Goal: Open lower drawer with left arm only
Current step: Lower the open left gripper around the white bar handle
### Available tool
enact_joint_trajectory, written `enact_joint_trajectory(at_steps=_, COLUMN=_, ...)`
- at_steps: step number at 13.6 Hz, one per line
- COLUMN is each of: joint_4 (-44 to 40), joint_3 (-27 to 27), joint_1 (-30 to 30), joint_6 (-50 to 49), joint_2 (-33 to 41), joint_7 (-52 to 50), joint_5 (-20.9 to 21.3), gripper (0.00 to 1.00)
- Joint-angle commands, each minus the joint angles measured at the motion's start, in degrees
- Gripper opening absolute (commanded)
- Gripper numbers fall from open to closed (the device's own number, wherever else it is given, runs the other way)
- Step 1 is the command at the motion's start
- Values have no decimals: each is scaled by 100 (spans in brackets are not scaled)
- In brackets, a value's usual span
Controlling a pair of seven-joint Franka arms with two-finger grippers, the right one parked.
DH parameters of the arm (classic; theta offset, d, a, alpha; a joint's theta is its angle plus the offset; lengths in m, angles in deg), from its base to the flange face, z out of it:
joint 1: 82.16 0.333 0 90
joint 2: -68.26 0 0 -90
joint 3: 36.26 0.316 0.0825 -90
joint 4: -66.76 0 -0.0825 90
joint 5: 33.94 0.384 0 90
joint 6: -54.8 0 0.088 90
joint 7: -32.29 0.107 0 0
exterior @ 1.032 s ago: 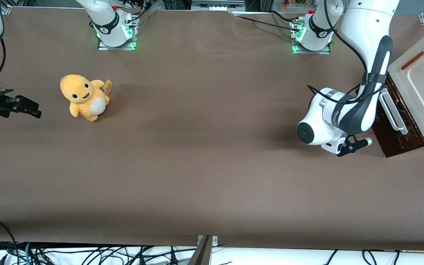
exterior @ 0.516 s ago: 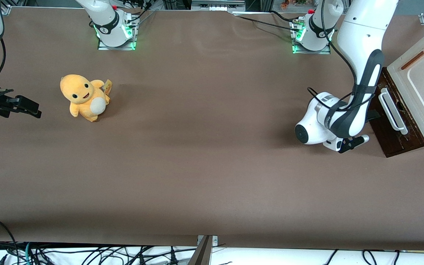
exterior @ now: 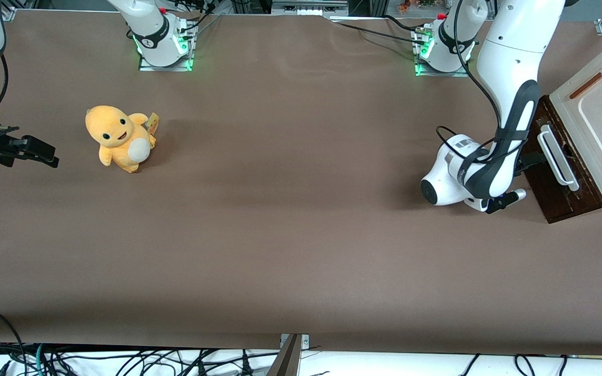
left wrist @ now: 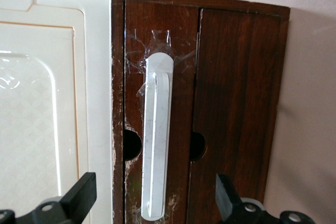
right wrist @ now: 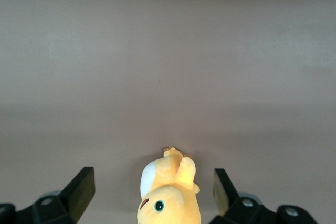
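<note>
The lower drawer (exterior: 541, 185) (left wrist: 181, 77) shows as a dark brown front on the small cabinet at the working arm's end of the table, and looks closed. A white bar handle (exterior: 557, 156) (left wrist: 157, 140) is taped along it. The left arm (exterior: 510, 78) bends down in front of the cabinet. Its black gripper (exterior: 534, 160) (left wrist: 156, 184) points straight at the handle. The gripper is open, with one black finger (left wrist: 84, 192) on each side of the handle's end and nothing held. I cannot tell whether the fingers touch the front.
The cabinet's cream top panel (exterior: 599, 120) (left wrist: 42, 119) adjoins the drawer front. A plain dark panel (left wrist: 241, 103) runs alongside the handled front, next to the table. An orange plush toy (exterior: 120, 138) (right wrist: 168, 195) sits toward the parked arm's end. The arm bases (exterior: 439, 47) stand farthest from the front camera.
The left arm's wrist has turned a little, uncovering more of the dark front and the handle. The drawer and cabinet have not visibly moved.
</note>
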State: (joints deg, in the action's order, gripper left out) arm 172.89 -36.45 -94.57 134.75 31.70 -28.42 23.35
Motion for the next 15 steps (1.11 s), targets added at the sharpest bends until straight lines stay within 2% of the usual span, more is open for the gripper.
enact_joint_trajectory(at_steps=1, joint_4=65, joint_3=-34, joint_1=151, joint_6=-59, joint_2=17, joint_7=-72, joint_5=247, gripper=100)
enact_joint_trajectory(at_steps=15, joint_4=136, joint_3=-8, joint_1=441, joint_6=-41, joint_2=-158, joint_7=-485, joint_5=581, gripper=100)
